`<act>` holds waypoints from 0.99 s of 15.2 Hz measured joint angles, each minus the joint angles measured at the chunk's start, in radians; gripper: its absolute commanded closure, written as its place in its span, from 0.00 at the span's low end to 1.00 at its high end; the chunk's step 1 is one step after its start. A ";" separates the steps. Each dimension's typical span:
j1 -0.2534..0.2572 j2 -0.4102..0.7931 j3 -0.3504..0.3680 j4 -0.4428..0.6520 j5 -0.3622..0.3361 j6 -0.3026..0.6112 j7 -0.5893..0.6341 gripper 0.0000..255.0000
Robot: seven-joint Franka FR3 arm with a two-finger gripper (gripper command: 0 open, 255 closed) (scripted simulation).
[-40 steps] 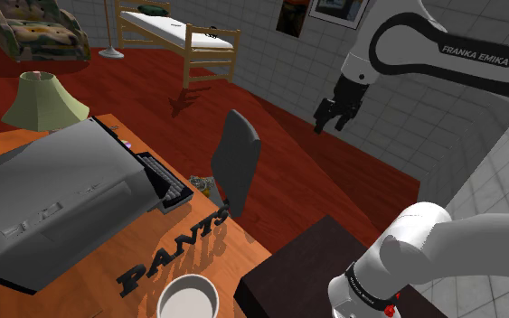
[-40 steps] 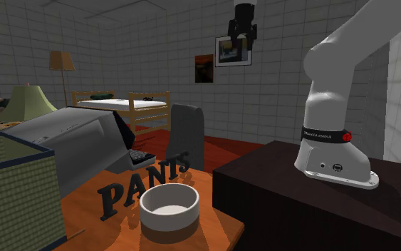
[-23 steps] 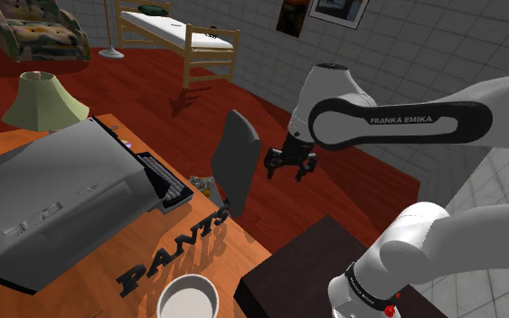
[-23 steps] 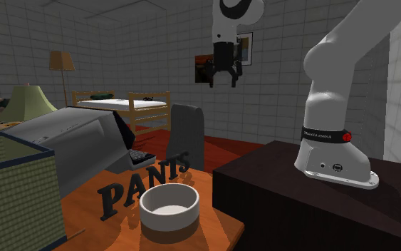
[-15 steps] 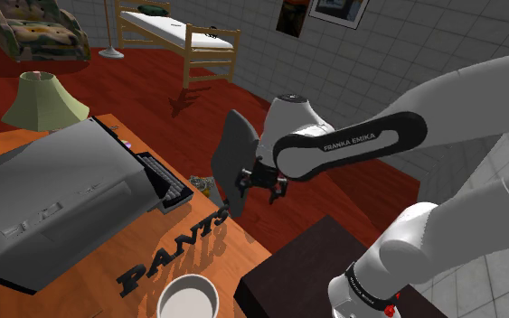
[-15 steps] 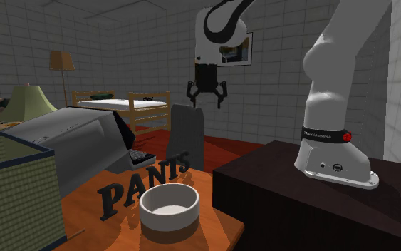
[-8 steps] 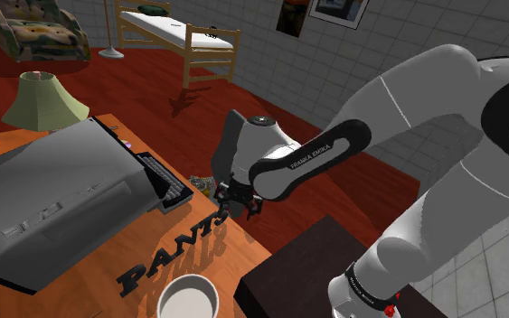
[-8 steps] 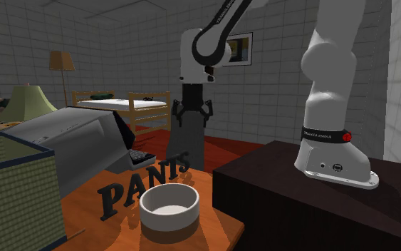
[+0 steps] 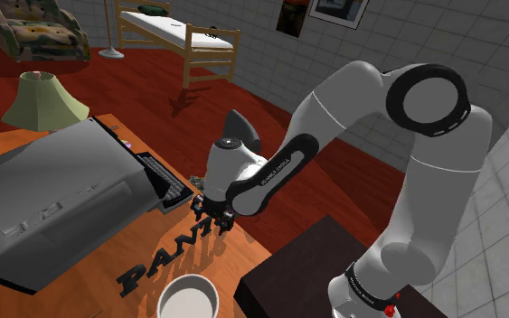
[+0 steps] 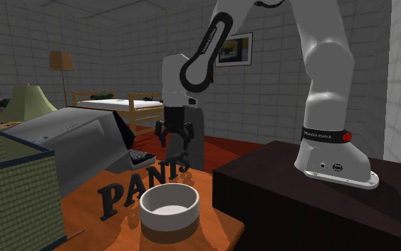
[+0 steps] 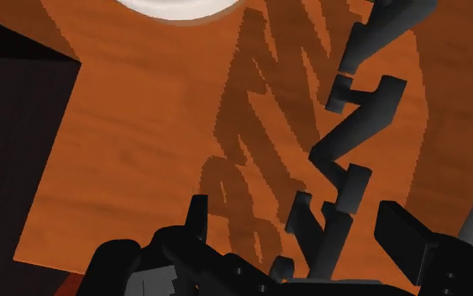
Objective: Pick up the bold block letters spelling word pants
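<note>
The gripper (image 9: 214, 219) hangs low over one end of the letters (image 9: 162, 257), a dark row standing upright on the orange surface (image 9: 153, 226) near its edge, with a white bowl (image 9: 189, 298) just beside the row's other end. From the wrist, the fingers (image 11: 402, 229) stand well apart and hold nothing. The end letter rises between them, and the row's long axis runs straight away from the hand toward the bowl, so I judge a close would pinch the letter's flat faces. I cannot tell whether the tips already reach down past the letter's top. In the shoulder view the hand covers that last letter, and the wrist view cuts off the far letters.
</note>
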 measured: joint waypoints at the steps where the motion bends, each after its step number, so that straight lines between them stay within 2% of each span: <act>1: 0.020 0.042 -0.023 0.033 -0.019 0.008 0.038 0.00; 7: 0.140 0.278 -0.131 0.249 -0.057 0.035 0.221 0.00; 10: 0.171 0.345 -0.159 0.295 -0.067 0.060 0.254 0.00; 15: 0.193 0.407 -0.186 0.324 -0.083 0.096 0.268 0.00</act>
